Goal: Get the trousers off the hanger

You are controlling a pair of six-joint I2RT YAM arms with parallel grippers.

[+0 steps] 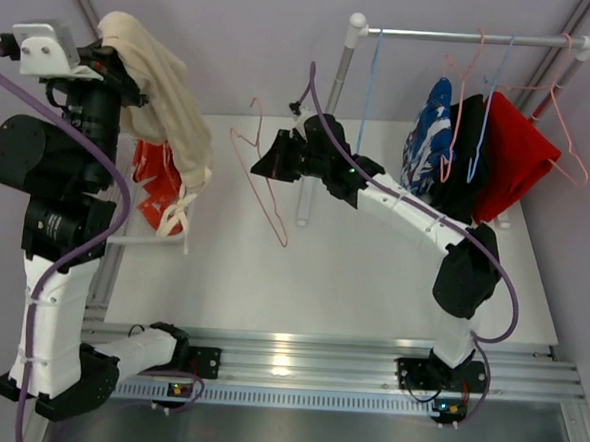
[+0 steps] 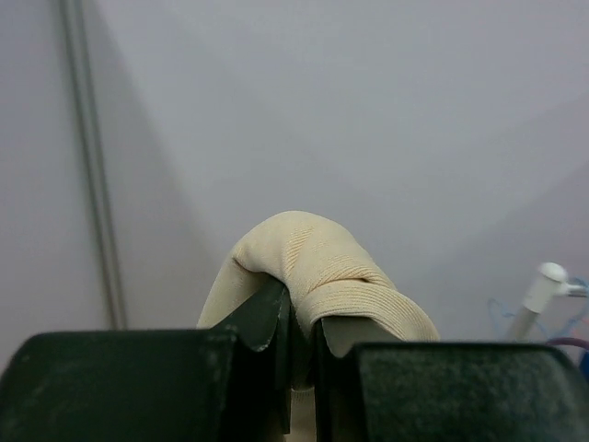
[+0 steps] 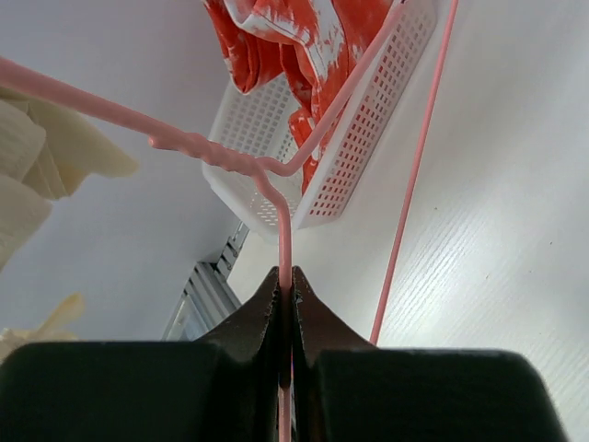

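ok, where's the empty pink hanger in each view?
Top external: pink hanger left of centre, in the right gripper.
Left wrist: not in it.
Right wrist: pink hanger at centre, one shoulder clamped.
Shared landmark: beige trousers, seen in all three views.

Robot laboratory test cell. A left arm [image 1: 55, 297] and a right arm [image 1: 467, 272] are bolted to an aluminium rail [image 1: 297, 353] along the bottom of the frame, at the near edge of a white table [image 1: 351, 285]; plain grey walls [image 1: 236, 37] enclose it, and a small metal rack [image 1: 427, 34] stands at upper right.
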